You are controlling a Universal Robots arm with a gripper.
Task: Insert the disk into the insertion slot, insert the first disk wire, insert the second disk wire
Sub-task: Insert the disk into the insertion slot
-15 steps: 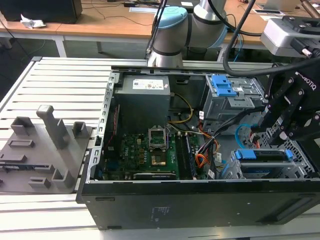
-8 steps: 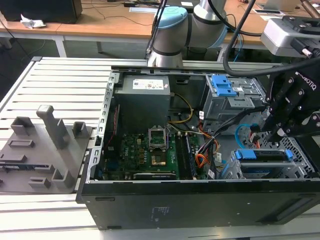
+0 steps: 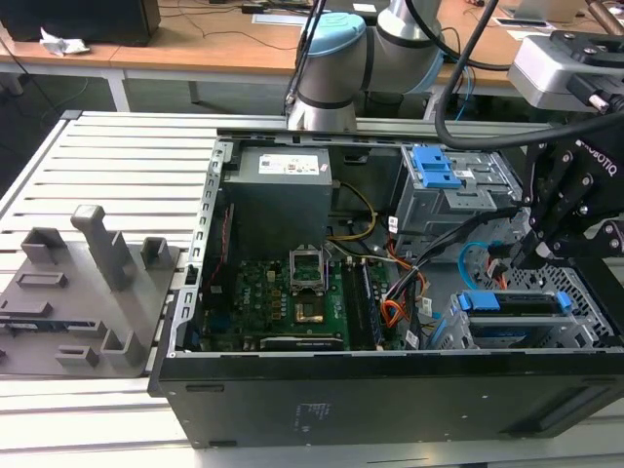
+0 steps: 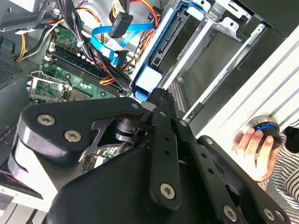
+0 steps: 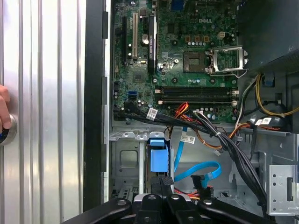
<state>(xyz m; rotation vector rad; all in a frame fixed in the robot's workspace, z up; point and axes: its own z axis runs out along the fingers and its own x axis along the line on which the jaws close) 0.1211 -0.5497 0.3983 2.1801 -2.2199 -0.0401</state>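
One open PC case (image 3: 390,390) on a slatted aluminium table (image 3: 127,166). Grey fixture plate (image 3: 88,283) lies on the table at the exterior view's left, wooden desks (image 3: 214,44) run behind. I see the disk (image 5: 157,156) in its blue carrier sitting in the slot (image 5: 125,161), the grey cage at the case's corner. Claw (image 5: 164,179) closed, nothing between its fingers, tips above the carrier's blue tab. Light-blue cable (image 5: 202,169) loops beside the cage, its dark plug clear of the disk. Orange-red wires (image 4: 140,8) hang near it, black plug (image 4: 122,21) in the air. A hand (image 4: 254,144) rests on a round knob (image 4: 266,128) at the table edge.
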